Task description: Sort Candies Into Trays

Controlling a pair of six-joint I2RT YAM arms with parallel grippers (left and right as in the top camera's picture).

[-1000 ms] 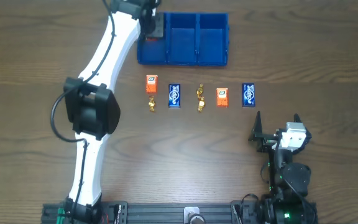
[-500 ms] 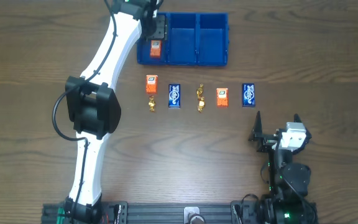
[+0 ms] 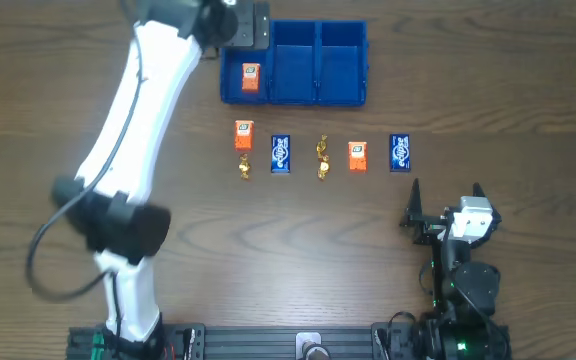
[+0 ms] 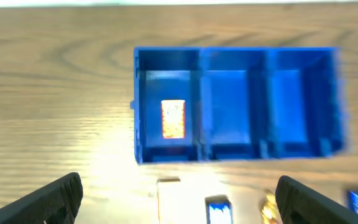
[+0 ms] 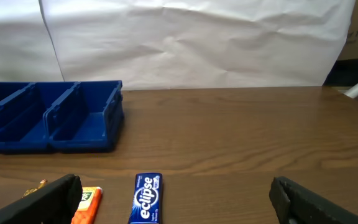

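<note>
Blue tray [image 3: 293, 98] sits by the far edge of the table [image 3: 528, 110], about midway across, with three compartments side by side. One orange candy [image 3: 251, 77] lies in the compartment nearest the table's left edge; the other two compartments hold nothing. The left gripper [image 4: 178, 180] hangs high, fingers spread wide, nothing between them. Going by its wrist view, it is over the tray, at its left compartment. Seven candies lie in a row across mid-table, between the tray and the near edge. The orange pack [image 3: 243, 135] at the row's left end lies well to the near side of the left gripper. A gold sweet [image 3: 245, 168] sits at that pack's near end, touching or just apart, cannot tell which. The right gripper [image 3: 447, 188] hangs well above the table toward the near-right corner, fingers wide apart and empty. The blue pack [image 3: 400, 152] at the row's right end lies just beyond it toward the far edge and slightly left, far nearer to it than to the left gripper. Both packs have their long axis running near edge to far edge, so fingers closing left-to-right would take the short width. Judgement: the left arm suits the orange pack with a move down and toward the near edge, minding the gold sweet. The right arm suits the blue pack with a short reach forward and down.
</note>
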